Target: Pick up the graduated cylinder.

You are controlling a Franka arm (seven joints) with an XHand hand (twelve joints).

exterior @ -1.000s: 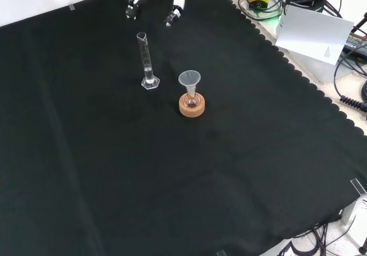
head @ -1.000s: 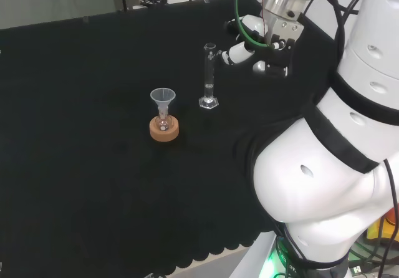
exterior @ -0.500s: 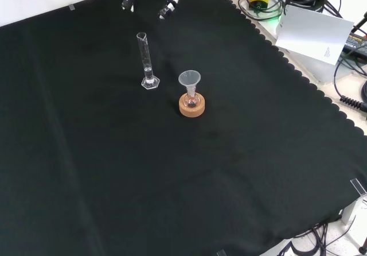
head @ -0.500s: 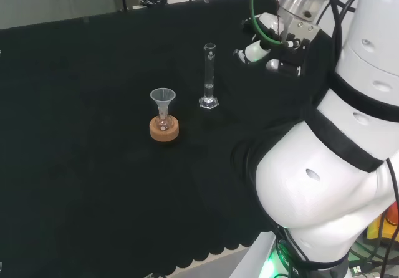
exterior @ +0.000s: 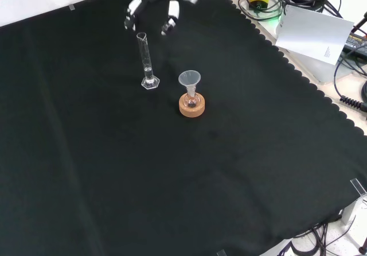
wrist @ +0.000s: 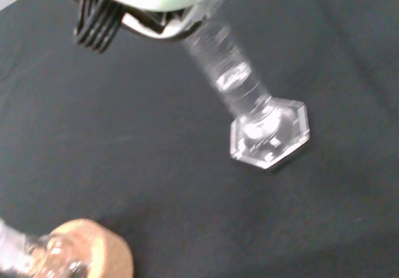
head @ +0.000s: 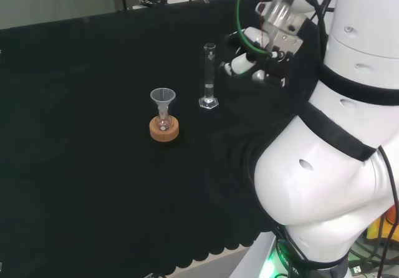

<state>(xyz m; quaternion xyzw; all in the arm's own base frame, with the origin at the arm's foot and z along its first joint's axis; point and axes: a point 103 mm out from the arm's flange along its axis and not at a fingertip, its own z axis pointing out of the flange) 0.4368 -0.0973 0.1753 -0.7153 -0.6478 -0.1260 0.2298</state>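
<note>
The graduated cylinder [exterior: 147, 61] stands upright on its hexagonal foot on the desk [exterior: 114, 170], toward the far edge in the front view, with a small flask carrying a funnel [exterior: 189, 79] on a cork ring [exterior: 191, 105] just beside it. The hand [exterior: 156, 3] hangs near the cylinder's top with its fingers [head: 240, 63] spread apart and holding nothing; in the head view it sits to the cylinder's right, close but apparently not touching.

To do this step well, the hand should probably come in level so the tube passes between thumb and fingers, then close around the mid-height of the tube. The cylinder is tall on a narrow foot, so a nudge near the rim would likely tip it. Lifting straight up should keep it away from the funnel.
</note>
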